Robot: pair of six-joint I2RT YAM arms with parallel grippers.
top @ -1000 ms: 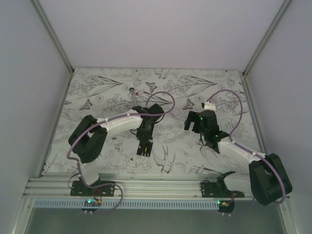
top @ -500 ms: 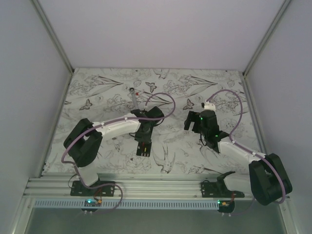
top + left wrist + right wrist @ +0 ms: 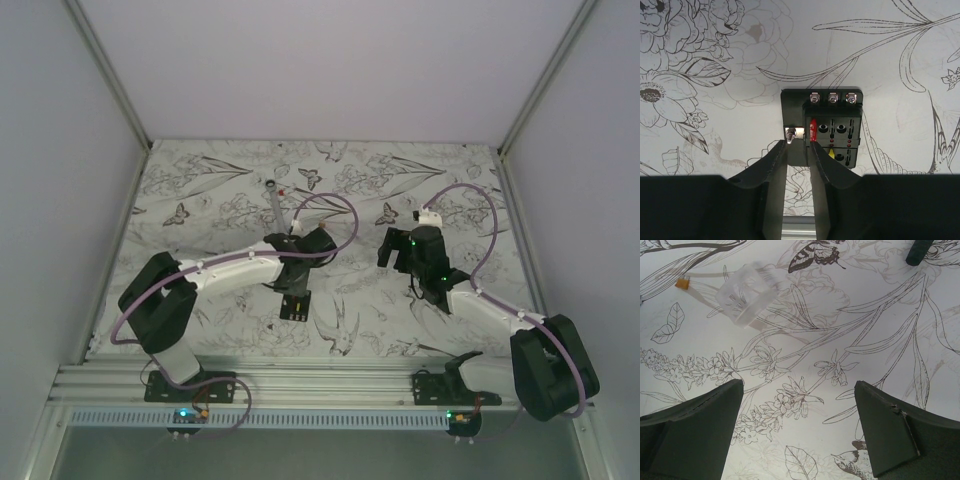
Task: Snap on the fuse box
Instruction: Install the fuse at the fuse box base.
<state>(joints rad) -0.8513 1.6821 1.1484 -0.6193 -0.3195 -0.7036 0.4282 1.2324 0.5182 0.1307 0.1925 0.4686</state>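
The left hand (image 3: 798,147) is set narrowly parted, straddling the near left edge of the fuse box (image 3: 835,130), which lies face up on the worktop (image 3: 705,125); a pressing or steadying stance is judged. Farther off, the right hand (image 3: 799,385) is spread wide and empty, facing a clear cover (image 3: 742,297).

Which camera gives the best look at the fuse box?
Left wrist view: the fuse box sits close and central, red and yellow fuses visible. Top external shows it only as a small dark block; right wrist misses it.
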